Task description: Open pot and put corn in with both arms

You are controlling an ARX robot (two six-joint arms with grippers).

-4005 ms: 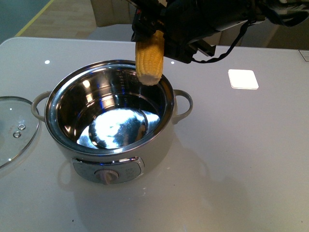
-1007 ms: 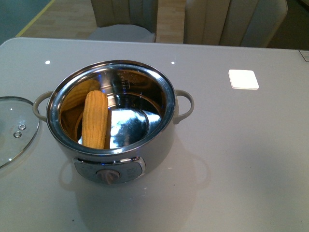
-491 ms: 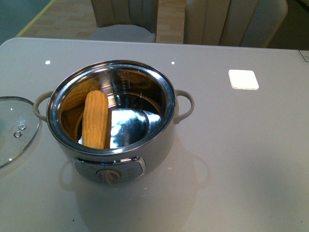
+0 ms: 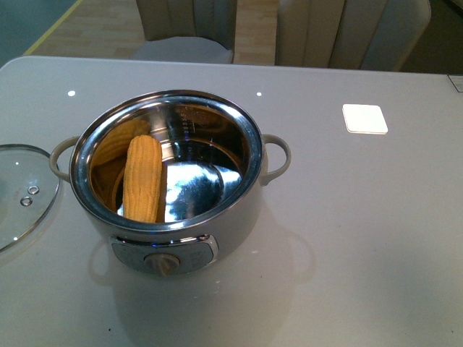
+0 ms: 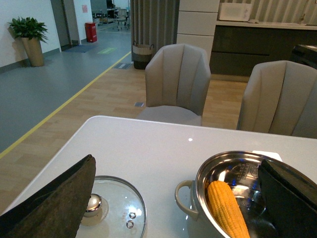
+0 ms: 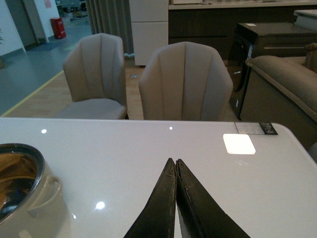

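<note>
The cream-white pot (image 4: 239, 217) stands open on the white table, dial facing front. The yellow corn (image 4: 142, 178) lies inside it, leaning against the left of the steel wall; the left wrist view shows the corn (image 5: 227, 209) in the pot (image 5: 198, 218) too. The glass lid (image 4: 18, 199) rests flat on the table left of the pot, its metal knob (image 5: 91, 204) showing in the left wrist view. My left gripper (image 5: 176, 198) is open, its fingers wide apart, well back from lid and pot. My right gripper (image 6: 174, 163) is shut and empty above bare table, right of the pot (image 6: 34, 208). Neither arm shows in the front view.
A white square patch (image 4: 364, 118) sits on the table (image 4: 362, 238) to the pot's back right. Beige chairs (image 4: 347, 32) stand behind the table's far edge. The table's left corner curves away near the lid.
Four seconds ago a gripper held the corn upright over the pot's rim. Now the corn lies inside the pot and the arm is gone from the front view. Nothing moved in the last second.
</note>
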